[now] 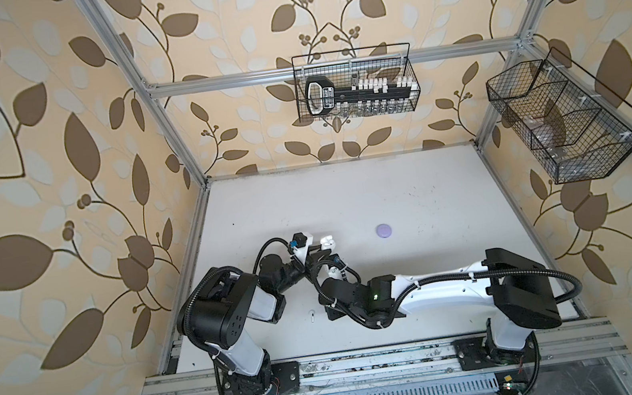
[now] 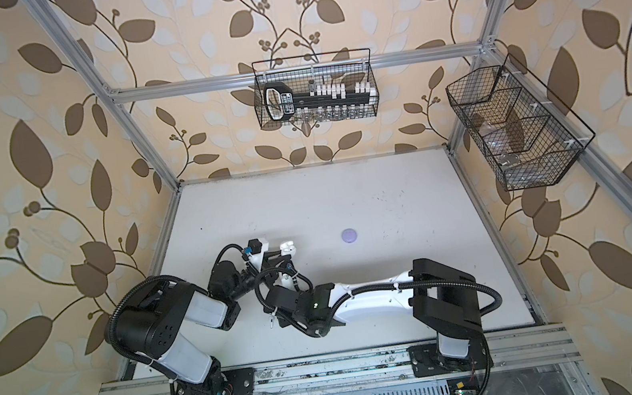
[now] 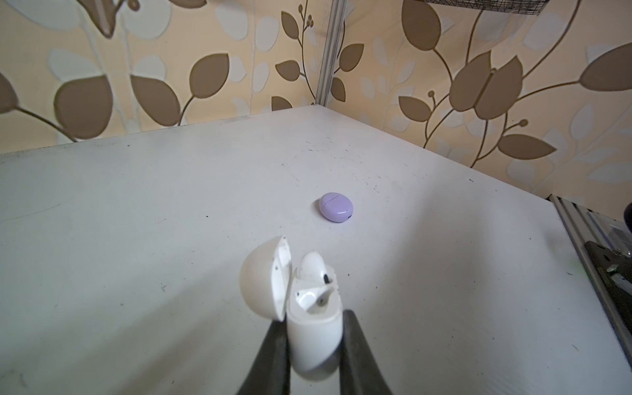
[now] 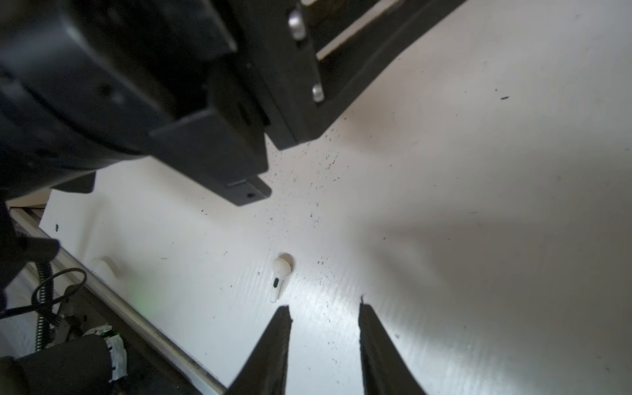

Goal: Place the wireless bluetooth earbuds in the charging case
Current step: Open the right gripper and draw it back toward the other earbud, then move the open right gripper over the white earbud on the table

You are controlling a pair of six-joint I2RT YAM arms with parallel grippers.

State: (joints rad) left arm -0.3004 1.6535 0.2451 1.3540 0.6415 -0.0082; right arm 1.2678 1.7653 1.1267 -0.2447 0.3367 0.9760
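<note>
Earbud point(image 4: 281, 277), white, lies flat just ahead of right gripper point(image 4: 325, 311), jaws apart, empty. Left gripper point(image 3: 314, 319) clamps open case point(image 3: 307, 342). Centre jaws over stem, pinch lightly; it may skid.

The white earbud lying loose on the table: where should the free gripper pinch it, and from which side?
Likely from above, pinching across the narrow stem just below the bulbous head: the white earbud lies flat, stem toward the open right gripper.

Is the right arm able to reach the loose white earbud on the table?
Probably yes: the white earbud lies uncovered just ahead of the open, empty right end effector, nothing between them.
</note>
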